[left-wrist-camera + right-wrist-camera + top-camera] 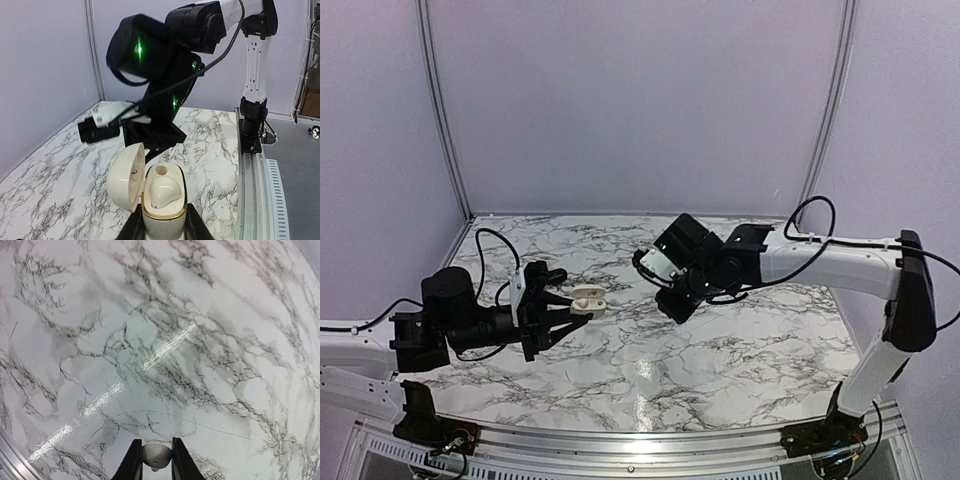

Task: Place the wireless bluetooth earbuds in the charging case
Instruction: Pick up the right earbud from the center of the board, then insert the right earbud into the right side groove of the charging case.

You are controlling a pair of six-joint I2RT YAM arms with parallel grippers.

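We clamp the left gripper [163, 227] on the case [159, 212], lid [125, 175] swung open, its open face turned toward the right arm to receive; one bud [162, 192] seems seated; the right gripper [155, 462] pinches the other earbud [156, 454] above the table [200, 340], ready to carry across.

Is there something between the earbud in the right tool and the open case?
Nothing visible. The earbud sits in the right tool; the case, in the left tool, has its lid swung aside.
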